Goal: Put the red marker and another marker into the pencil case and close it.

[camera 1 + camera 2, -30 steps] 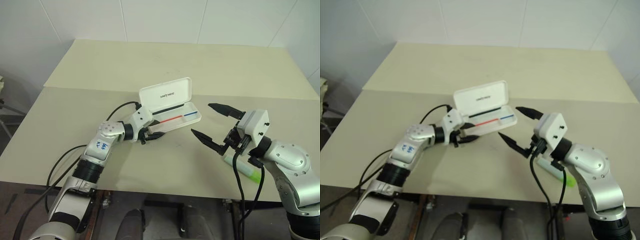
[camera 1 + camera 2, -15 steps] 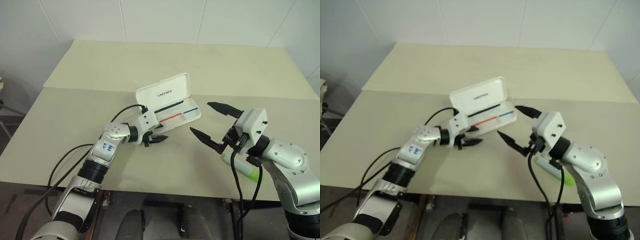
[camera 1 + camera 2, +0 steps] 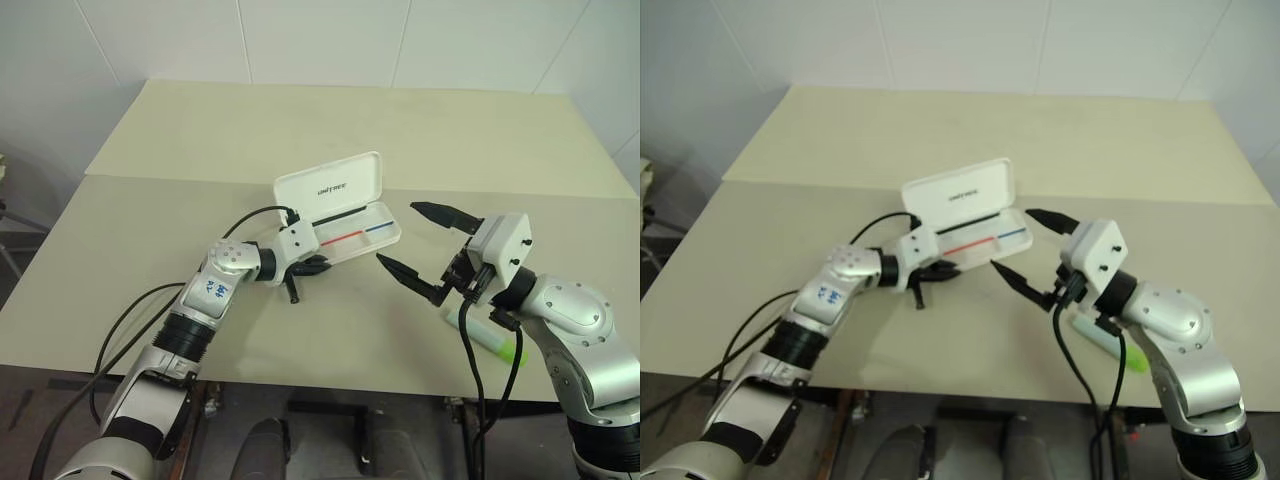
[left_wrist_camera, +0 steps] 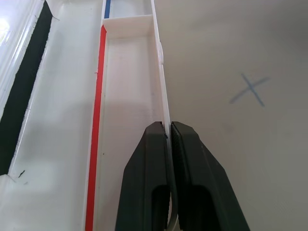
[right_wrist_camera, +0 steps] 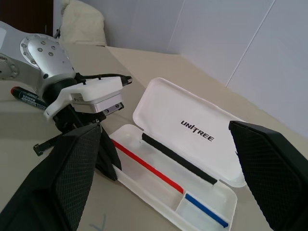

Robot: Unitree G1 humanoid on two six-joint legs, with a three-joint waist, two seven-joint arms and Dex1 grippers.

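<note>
Left gripper (image 4: 168, 132) pinches its two black fingers onto the front wall of the open white hard-plastic pencil case (image 3: 345, 222), mid-frame. Right gripper (image 3: 418, 245) hovers wide open right of it, above the mint-green highlighter (image 3: 492, 340); the red-capped black marker (image 5: 26, 95) lies behind the left arm.

pencil case (image 3: 340, 215) glossy white hard plastic; table (image 3: 300, 130) matt smooth beige; gripper fingers (image 5: 77, 168) black, fine-textured; arm shells silvery plastic

The pale beige flat-topped table (image 3: 200, 210) has a seam running straight across it, like two tops pushed together. A faint blue pen-drawn X mark (image 4: 250, 90) sits on its surface. White tiled wall (image 3: 320, 40) right behind it.
</note>
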